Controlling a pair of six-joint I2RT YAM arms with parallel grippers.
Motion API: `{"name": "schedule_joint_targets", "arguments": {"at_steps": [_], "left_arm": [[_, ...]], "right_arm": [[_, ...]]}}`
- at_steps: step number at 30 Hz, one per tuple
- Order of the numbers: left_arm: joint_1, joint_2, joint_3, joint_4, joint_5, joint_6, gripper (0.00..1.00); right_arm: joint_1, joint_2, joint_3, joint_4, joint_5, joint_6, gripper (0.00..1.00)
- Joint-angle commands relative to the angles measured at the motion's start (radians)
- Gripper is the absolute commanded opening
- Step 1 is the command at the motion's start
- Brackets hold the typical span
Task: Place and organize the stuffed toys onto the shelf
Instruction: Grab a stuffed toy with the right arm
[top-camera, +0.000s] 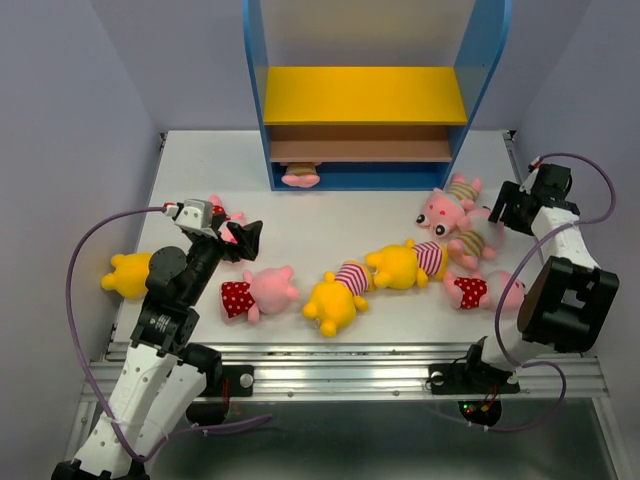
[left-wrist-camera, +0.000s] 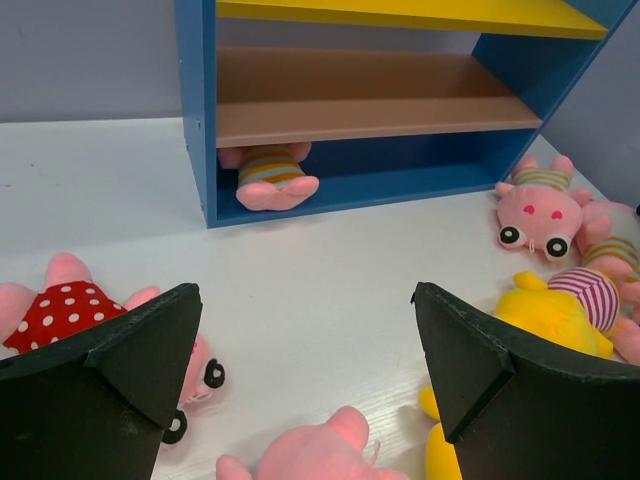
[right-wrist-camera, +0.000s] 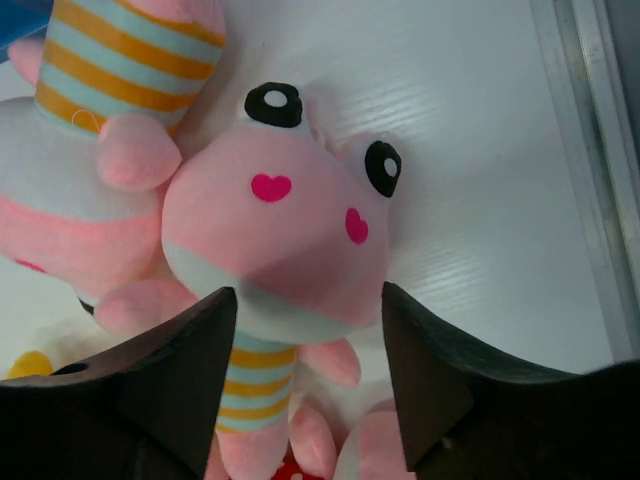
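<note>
The shelf (top-camera: 375, 95) stands at the table's back, with one striped pig (top-camera: 300, 176) lying in its bottom tier (left-wrist-camera: 268, 175). The other stuffed toys lie on the table. My right gripper (top-camera: 497, 215) (right-wrist-camera: 310, 340) is low over a tan-striped pig (right-wrist-camera: 290, 240). Its fingers straddle the pig's neck and shirt, the left finger at the shirt and a gap on the right. A second striped pig (right-wrist-camera: 100, 120) lies against that one. My left gripper (top-camera: 240, 238) (left-wrist-camera: 305, 340) is open and empty above the table, near two red-dotted pigs.
Across the table's front lie a yellow bear (top-camera: 127, 272) at far left, a red-dotted pig (top-camera: 258, 293), two yellow bears (top-camera: 335, 300) (top-camera: 400, 265) and a red-dotted pig (top-camera: 485, 290). The table's metal rail (right-wrist-camera: 590, 150) runs close on the right.
</note>
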Motion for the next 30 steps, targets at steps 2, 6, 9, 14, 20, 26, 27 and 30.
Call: {"name": "schedule_joint_targets", "arguments": {"at_steps": [2,6,9,14,20,26,27,30], "left_arm": [[0.006,0.001,0.017,0.023,-0.012,0.017,0.99],[0.006,-0.009,0.013,0.028,-0.015,0.019,0.99],[0.007,-0.011,0.008,0.039,-0.006,0.019,0.99],[0.006,0.004,0.01,0.042,-0.007,0.021,0.99],[0.006,-0.002,-0.027,0.131,0.204,-0.013,0.99],[0.004,0.037,-0.124,0.404,0.463,-0.278,0.99],[0.004,0.047,-0.151,0.468,0.486,-0.37,0.99],[-0.035,0.104,-0.158,0.529,0.484,-0.449,0.99]], "right_arm": [[0.001,0.104,0.005,0.149,-0.073,0.048,0.61],[0.001,0.12,-0.043,0.203,-0.112,0.045,0.54],[-0.009,0.114,-0.078,0.231,-0.119,0.042,0.45],[-0.019,0.126,-0.117,0.26,-0.153,0.041,0.11],[-0.061,-0.052,-0.14,0.257,-0.188,-0.025,0.01],[-0.061,-0.293,-0.069,0.142,-0.326,-0.139,0.01],[-0.061,-0.299,-0.052,0.113,-0.357,-0.14,0.01],[-0.061,-0.328,-0.017,0.039,-0.478,-0.13,0.01]]}}
